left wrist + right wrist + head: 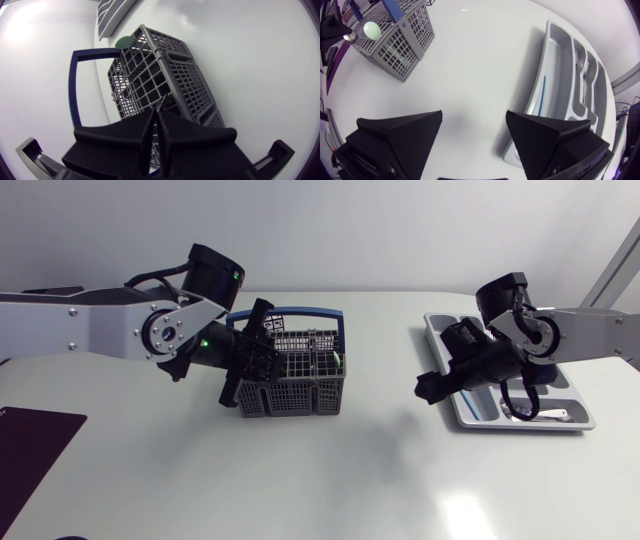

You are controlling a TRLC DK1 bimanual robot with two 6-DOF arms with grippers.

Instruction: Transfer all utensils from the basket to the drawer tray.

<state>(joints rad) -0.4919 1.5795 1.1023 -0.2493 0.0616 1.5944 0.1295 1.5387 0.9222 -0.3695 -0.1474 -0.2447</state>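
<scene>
Evidently fishing for cutlery, the left gripper is pinched closed over the basket, its catch unclear; the right gripper gapes empty beside the drawer tray, seemingly waiting; a green-headed utensil stands in the basket.

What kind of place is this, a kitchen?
Probably a robot test lab, not a kitchen: a left arm and right arm at a plain white table, with a basket and drawer tray.

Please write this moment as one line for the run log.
left pincer: shut, at basket edge | right pincer: open, over table beside tray | tray: holds utensils | basket: green utensil inside
</scene>
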